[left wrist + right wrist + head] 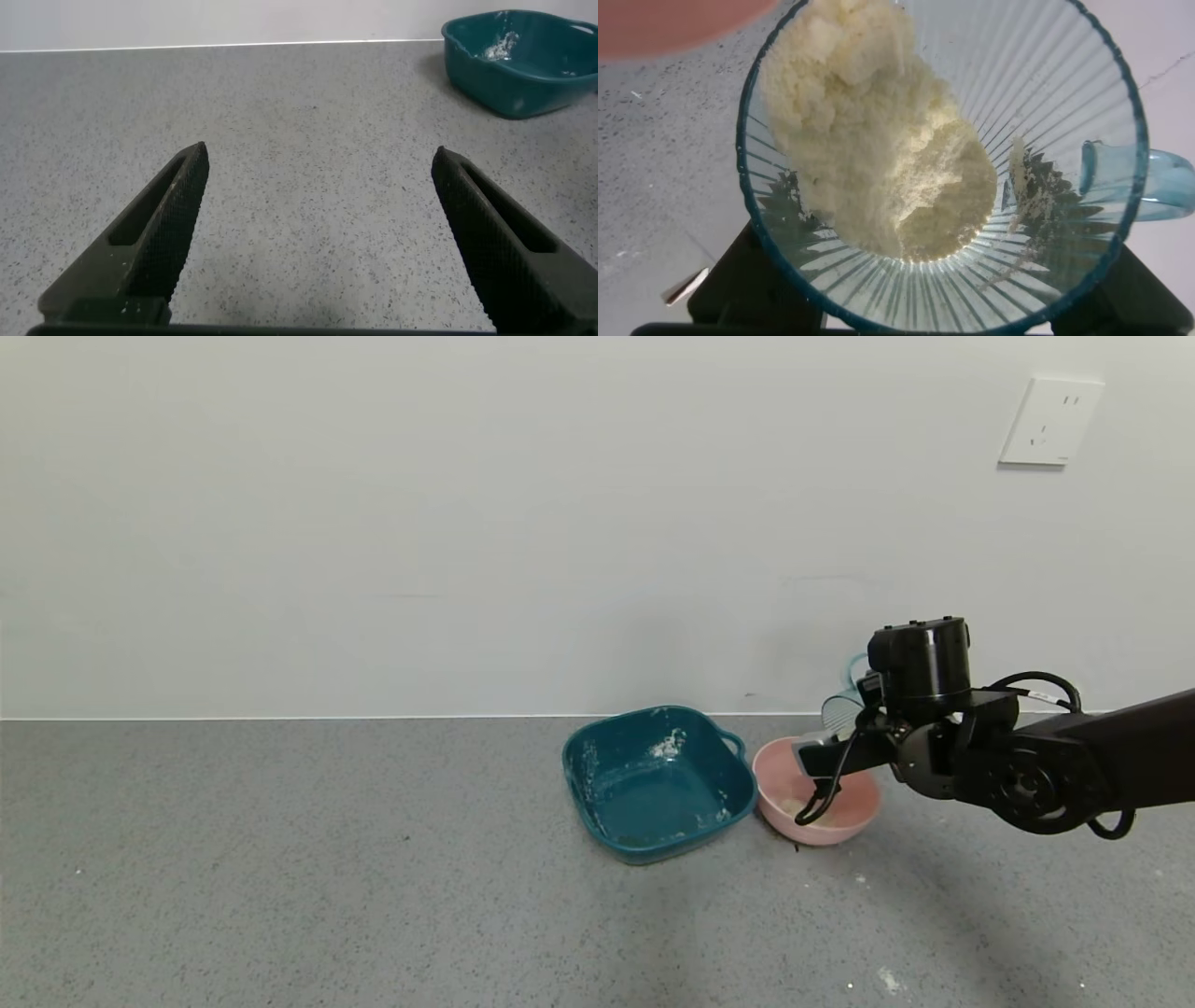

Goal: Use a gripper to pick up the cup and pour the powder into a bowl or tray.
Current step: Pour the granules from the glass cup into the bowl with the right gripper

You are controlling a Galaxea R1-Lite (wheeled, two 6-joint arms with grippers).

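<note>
My right gripper point(829, 753) is shut on the cup point(843, 709), a ribbed pale blue-green mug, and holds it tilted above the far right rim of the pink bowl point(771, 777). The cup's handle points up towards the wall. In the right wrist view the cup point(1055, 103) fills the picture, with a clump of cream powder point(878, 149) sliding towards its lip. A bit of the pink bowl point(663, 19) shows beyond the lip. A little powder point(792, 805) lies in the bowl. My left gripper point(320, 159) is open and empty over bare table, out of the head view.
A square dark teal dish point(653, 784) with white smears stands just left of the pink bowl, touching or nearly touching it; it also shows in the left wrist view point(519, 61). The wall runs close behind both. Powder specks point(887, 978) lie on the grey table at the front right.
</note>
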